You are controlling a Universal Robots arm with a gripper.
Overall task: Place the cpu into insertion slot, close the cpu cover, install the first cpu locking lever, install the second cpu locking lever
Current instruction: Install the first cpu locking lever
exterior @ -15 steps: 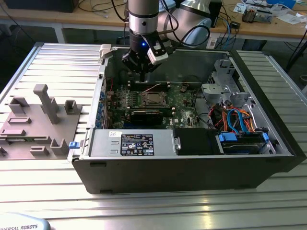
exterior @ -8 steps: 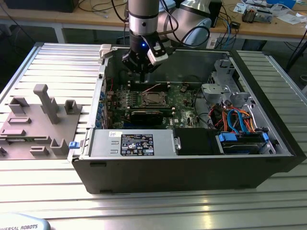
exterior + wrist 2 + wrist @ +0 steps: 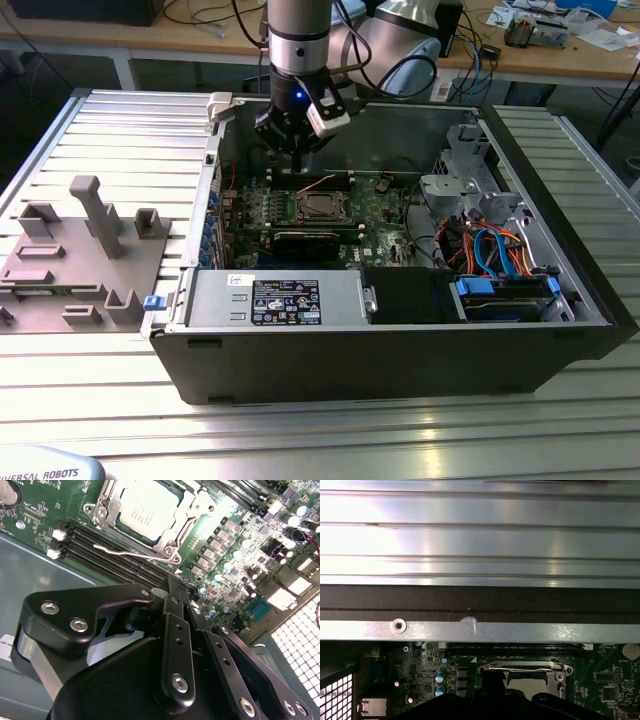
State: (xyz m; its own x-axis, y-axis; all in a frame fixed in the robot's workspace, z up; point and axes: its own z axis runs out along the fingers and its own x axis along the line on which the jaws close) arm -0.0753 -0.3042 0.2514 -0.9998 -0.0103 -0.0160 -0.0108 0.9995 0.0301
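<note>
The cpu [image 3: 147, 510] lies flat in the insertion slot [image 3: 95, 510] on the green motherboard, its dull silver top facing up. The silver cpu cover [image 3: 200, 507] lies down around it, and the chip shows through its window. A thin wire locking lever [image 3: 125, 553] runs along one side of the socket; I cannot tell whether it is latched. My gripper [image 3: 175, 582] hangs just above the board beside that lever, shut with nothing between its fingers. In the exterior view the gripper [image 3: 300, 168] hovers behind the socket [image 3: 312, 207]. The first wrist view shows the lever [image 3: 520, 669] and chip [image 3: 530, 684].
Black memory slots [image 3: 115, 560] lie between my gripper and the socket. The case wall [image 3: 480, 605] rises close behind. A power supply [image 3: 280, 300] and a drive cage with blue and orange cables [image 3: 495, 270] fill the case front. A grey fixture [image 3: 80, 250] sits at the exterior view's left.
</note>
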